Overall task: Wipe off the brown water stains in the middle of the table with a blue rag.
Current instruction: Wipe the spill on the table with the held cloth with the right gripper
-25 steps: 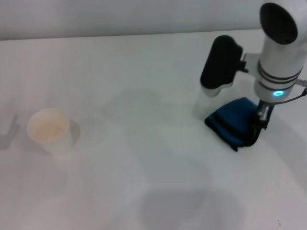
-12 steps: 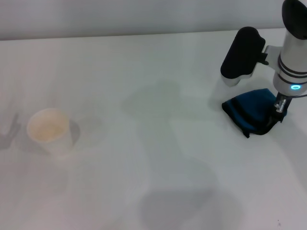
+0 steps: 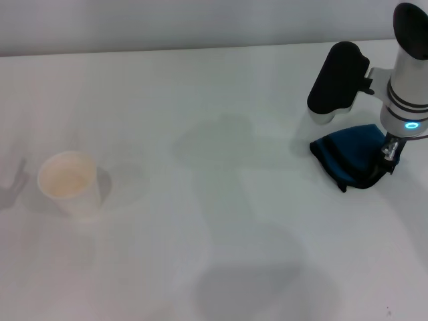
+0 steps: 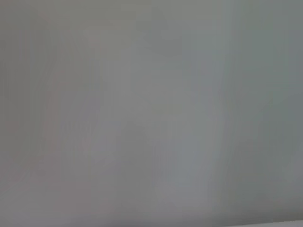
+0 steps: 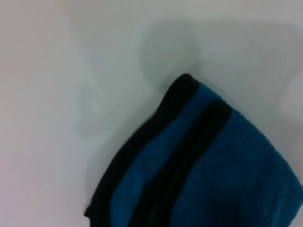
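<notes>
Near left edge of table (image 3: 200, 87): white paper cup (image 3: 67, 184), upright, unmoved across frames. Table middle: no brown water stains visible now, only grey shadows; likely wiping finished or stains too faint to tell. Left gripper not in view; left wrist view blank surface. Near right edge: blue rag (image 3: 351, 160) on table, dragged rightward from a second ago, barely shifted in last half second. Right gripper (image 3: 389, 157) at rag's right side, pinching it. Likely about to let go of rag.

The blue rag (image 5: 208, 165), folded with dark edging, lay on the white surface (image 5: 71, 94), filling the 5 o'clock area.
</notes>
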Robot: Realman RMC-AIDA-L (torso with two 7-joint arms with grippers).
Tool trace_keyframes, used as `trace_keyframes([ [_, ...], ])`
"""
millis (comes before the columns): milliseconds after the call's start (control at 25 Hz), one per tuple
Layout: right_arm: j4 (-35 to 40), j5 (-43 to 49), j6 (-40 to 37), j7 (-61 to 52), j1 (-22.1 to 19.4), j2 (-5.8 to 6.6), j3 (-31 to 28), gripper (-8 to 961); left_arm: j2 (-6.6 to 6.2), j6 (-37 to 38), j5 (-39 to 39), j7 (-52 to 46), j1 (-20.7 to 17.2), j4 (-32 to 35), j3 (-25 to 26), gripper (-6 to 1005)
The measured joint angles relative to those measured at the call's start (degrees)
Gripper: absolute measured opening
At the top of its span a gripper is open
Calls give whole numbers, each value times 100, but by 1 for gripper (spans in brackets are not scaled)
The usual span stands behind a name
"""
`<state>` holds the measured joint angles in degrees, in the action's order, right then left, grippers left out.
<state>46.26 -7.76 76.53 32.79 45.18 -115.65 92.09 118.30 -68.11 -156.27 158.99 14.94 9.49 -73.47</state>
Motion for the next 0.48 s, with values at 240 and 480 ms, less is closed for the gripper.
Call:
trace_keyframes([
  [240, 45, -146, -1, -3, -25, -5, -17, 49, 0, 32, 0, 0, 0, 0, 0, 877],
  [480, 49, -150, -9, -37, -29, -11, -7, 49, 0, 37, 0, 0, 0, 5, 0, 877],
])
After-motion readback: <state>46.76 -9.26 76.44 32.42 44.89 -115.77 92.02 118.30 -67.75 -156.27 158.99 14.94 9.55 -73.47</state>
